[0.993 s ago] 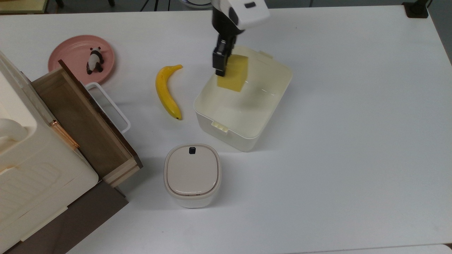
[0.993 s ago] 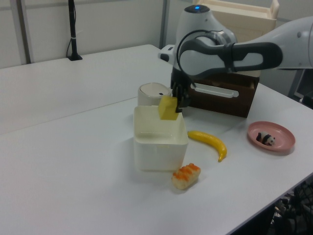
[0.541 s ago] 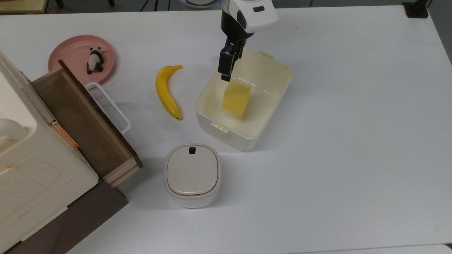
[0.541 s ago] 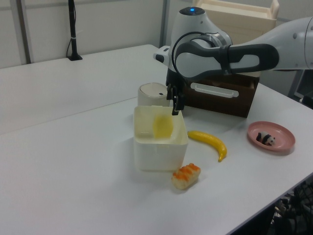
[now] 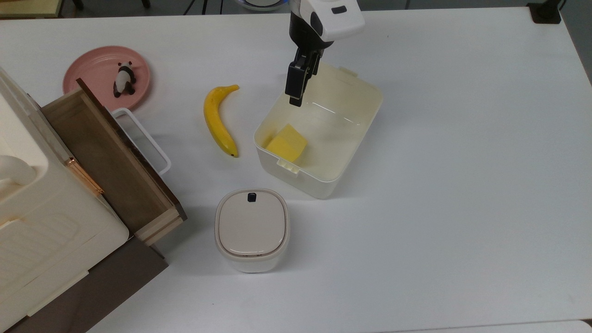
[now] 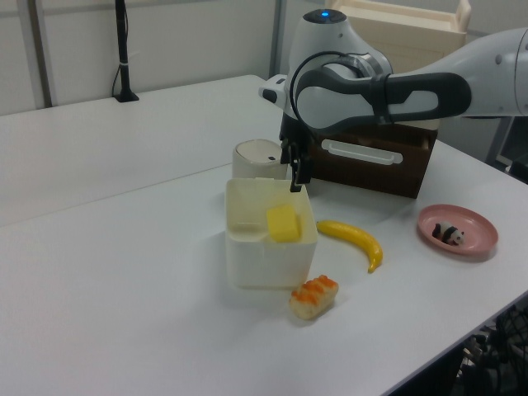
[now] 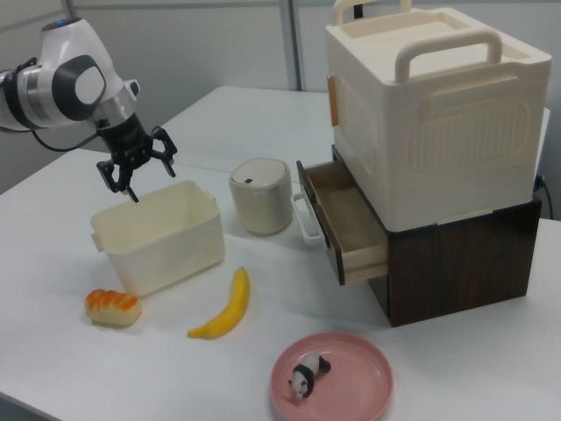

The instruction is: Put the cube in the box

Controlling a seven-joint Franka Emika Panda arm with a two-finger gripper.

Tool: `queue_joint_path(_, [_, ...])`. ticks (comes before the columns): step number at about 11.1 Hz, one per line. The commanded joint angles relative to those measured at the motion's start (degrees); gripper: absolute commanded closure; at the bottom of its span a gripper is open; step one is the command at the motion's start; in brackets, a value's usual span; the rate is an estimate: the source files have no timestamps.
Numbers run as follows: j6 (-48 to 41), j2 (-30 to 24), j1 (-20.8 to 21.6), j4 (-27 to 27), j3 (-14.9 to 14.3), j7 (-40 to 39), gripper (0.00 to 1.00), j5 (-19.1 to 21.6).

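While the cube lies loose on the floor of the box, against the wall nearest the banana, the task reads as done in substance. Hand: fingers spread apart, gripping nothing, poised above the box rim. Left, by my judgement: clearing the arm off the white surface.
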Motion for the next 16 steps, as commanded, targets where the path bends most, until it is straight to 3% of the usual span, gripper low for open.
queue_joint_path(1, [-3.9, -3.7, -1.4, 0.3, -0.7, 3.2, 0.0, 0.6])
queue_joint_path(3, [-17.6, -4.0, -1.8, 5.9, -0.9, 12.4, 0.0, 0.5])
queue_joint_path(4, [-22.8, -4.1, -1.7, 7.5, -0.9, 21.0, 0.0, -0.1])
queue_joint_path(7, [-28.2, -4.8, -1.7, 8.3, -1.2, 40.7, 0.0, -0.1])
queue_joint_path(9, [-27.9, -5.5, -1.7, 8.5, -3.8, 49.2, 0.0, 0.8])
queue_joint_path(11, [-27.2, -6.4, -1.7, 8.5, -7.1, 52.2, 0.0, 1.4])
queue_joint_path(13, [-27.4, -6.6, -1.1, 10.2, -11.9, 54.4, 0.0, 7.2])
queue_joint_path(16, [-26.4, -6.5, -1.0, 10.7, -13.4, 56.0, 0.0, 7.8])
